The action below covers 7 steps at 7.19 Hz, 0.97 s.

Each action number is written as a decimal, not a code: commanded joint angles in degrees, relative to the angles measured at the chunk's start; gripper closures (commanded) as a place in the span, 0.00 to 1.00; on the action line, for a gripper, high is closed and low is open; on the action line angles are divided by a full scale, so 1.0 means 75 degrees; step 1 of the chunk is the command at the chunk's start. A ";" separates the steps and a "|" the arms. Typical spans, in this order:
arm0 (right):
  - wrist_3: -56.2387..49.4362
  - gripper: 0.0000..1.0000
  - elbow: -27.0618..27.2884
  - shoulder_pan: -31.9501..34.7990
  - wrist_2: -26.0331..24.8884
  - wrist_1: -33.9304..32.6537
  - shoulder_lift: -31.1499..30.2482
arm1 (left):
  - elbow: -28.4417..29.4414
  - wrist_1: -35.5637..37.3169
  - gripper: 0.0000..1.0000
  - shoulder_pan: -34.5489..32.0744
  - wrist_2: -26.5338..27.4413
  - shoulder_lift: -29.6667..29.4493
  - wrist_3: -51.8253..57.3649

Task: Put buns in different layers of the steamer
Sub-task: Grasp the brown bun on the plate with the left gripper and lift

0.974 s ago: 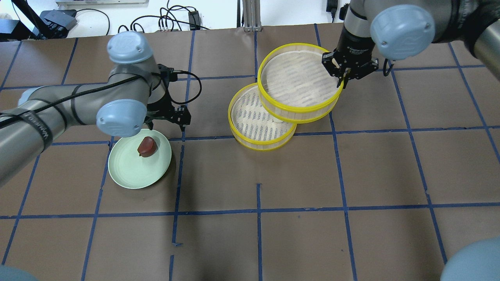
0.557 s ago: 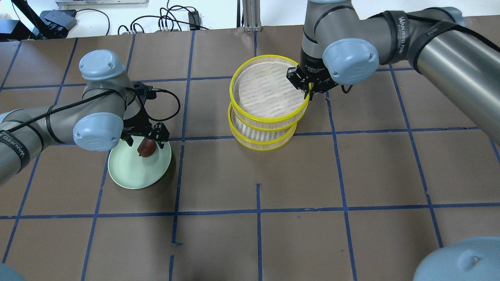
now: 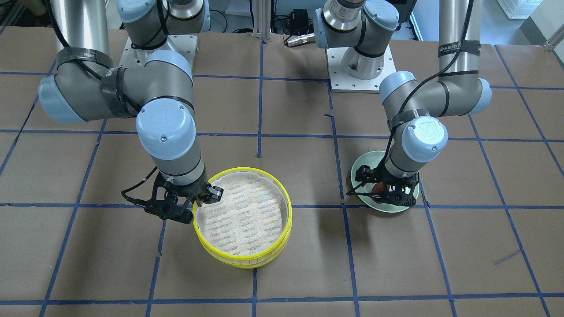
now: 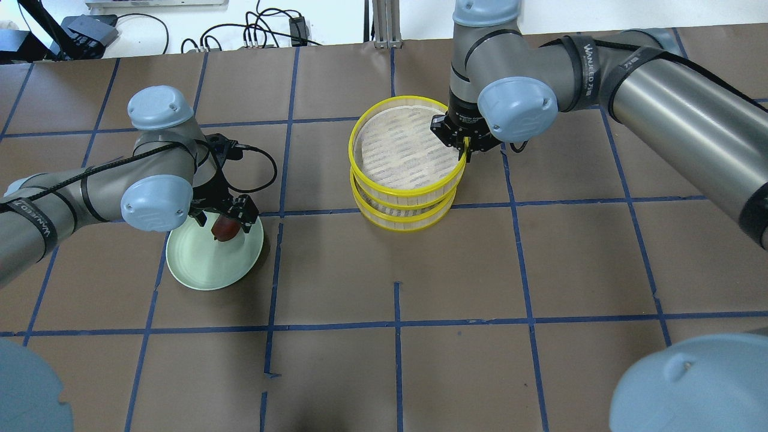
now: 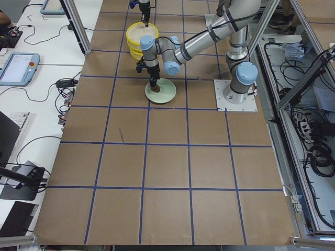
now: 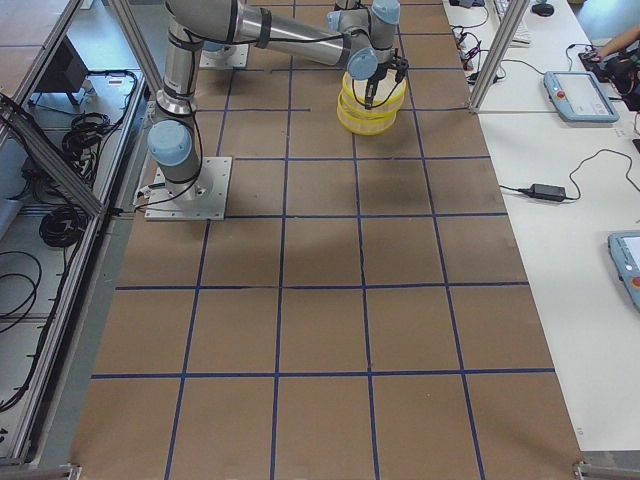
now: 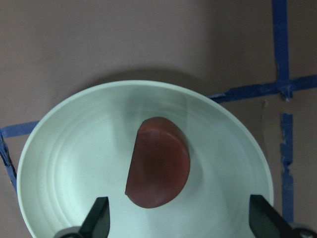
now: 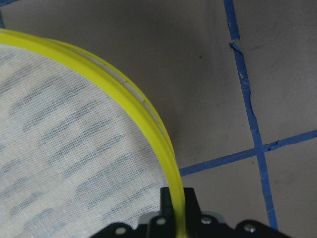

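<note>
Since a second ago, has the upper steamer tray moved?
Yes. In the overhead view the upper tray, clamped by the right tool, has shifted left, from offset to the right of the lower tray to almost squarely above it.

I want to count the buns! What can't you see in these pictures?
Inside of the bottom tray: the top tray covers it in every view, so any bun there is hidden.
Red-brown bun: in the front-facing view, mostly behind the left arm's jaws.
Side views: trays and bun too small for detail.
</note>
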 commanded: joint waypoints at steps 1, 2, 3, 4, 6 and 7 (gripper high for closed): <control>0.0175 0.94 0.0144 0.0004 0.0077 -0.0030 0.0025 | -0.0021 0.0297 0.14 0.0005 0.0008 -0.0258 0.0025; 0.0211 0.94 0.0168 0.0004 0.0077 -0.0041 0.0014 | -0.0010 0.0298 0.42 0.0005 0.0020 -0.0248 0.0037; 0.0246 0.94 0.0168 0.0004 0.0077 -0.0053 0.0002 | 0.0002 0.0298 0.69 0.0016 0.0020 -0.0189 0.0048; 0.0328 0.94 0.0180 0.0004 0.0100 -0.0053 0.0014 | 0.0037 0.0298 0.87 0.0017 0.0020 -0.0096 0.0048; 0.0608 0.94 0.0180 0.0004 0.0612 -0.0030 0.0025 | 0.0235 0.0205 1.00 -0.0018 0.0032 0.0533 0.0014; 0.0633 0.94 0.0180 0.0004 0.0616 -0.0029 0.0014 | 0.0271 0.0007 1.00 -0.0019 0.0032 0.0909 0.0013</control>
